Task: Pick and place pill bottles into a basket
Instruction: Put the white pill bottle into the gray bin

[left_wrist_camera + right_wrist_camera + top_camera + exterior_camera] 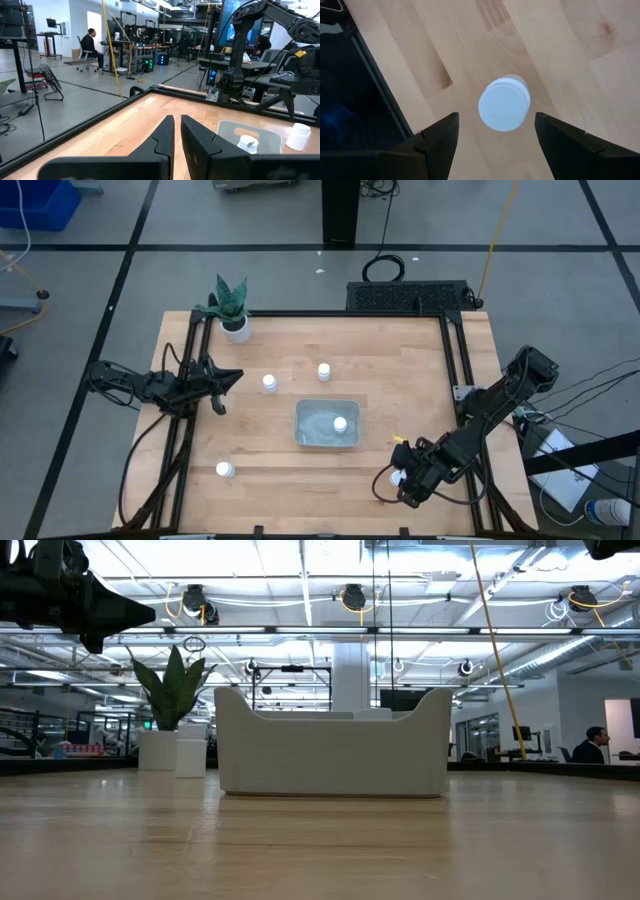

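Open industrial hall behind: polished grey floor [270, 220] marked with dark lines, bright ceiling lights, workbenches and monitors, a seated person [92, 46] far off. Pale wooden table [300, 480] framed by black rails. Left arm parked over the table's left edge, left gripper [228, 377] with fingers nearly closed, a thin gap between them, holding nothing. Right arm reaching in from the right edge, right gripper [495, 132] at the near right corner, pointing down, fingers spread wide to either side of a pill bottle [504, 103], not touching it. Potted green plant [231, 306] at the far left corner. Pale translucent basket [312, 423] at mid-table, with one bottle [340, 424] upright inside, toward its right side. Second bottle [324, 371] standing just beyond the basket, third bottle [269, 383] to the left of that, fourth bottle [224, 470] near the front left.
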`<state>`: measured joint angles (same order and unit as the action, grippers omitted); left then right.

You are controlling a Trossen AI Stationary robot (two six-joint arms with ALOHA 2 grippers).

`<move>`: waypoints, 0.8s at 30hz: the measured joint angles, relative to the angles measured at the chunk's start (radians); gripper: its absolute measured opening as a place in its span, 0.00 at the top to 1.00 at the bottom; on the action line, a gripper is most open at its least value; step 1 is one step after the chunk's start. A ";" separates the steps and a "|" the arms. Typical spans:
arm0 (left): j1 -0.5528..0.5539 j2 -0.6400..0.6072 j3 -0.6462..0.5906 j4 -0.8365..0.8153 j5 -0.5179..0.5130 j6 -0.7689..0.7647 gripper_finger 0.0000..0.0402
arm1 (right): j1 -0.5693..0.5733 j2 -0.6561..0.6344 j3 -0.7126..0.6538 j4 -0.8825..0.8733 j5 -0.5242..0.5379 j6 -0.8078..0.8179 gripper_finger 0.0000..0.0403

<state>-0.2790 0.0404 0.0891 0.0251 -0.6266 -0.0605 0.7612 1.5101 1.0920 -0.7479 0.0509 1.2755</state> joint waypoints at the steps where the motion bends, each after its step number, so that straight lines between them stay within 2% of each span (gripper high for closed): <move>1: 0.000 0.000 0.000 0.000 0.000 0.000 0.91 | 0.000 0.000 0.000 0.002 0.000 0.003 0.37; 18: 0.000 0.000 0.000 0.000 0.000 0.002 0.91 | 0.000 0.008 -0.004 0.020 -0.004 0.044 0.34; 24: 0.000 0.000 0.000 0.000 0.000 0.003 0.91 | -0.002 0.014 -0.055 0.063 -0.055 0.050 0.34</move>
<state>-0.2790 0.0403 0.0891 0.0254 -0.6270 -0.0578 0.7589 1.5242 1.0365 -0.6853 -0.0043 1.3251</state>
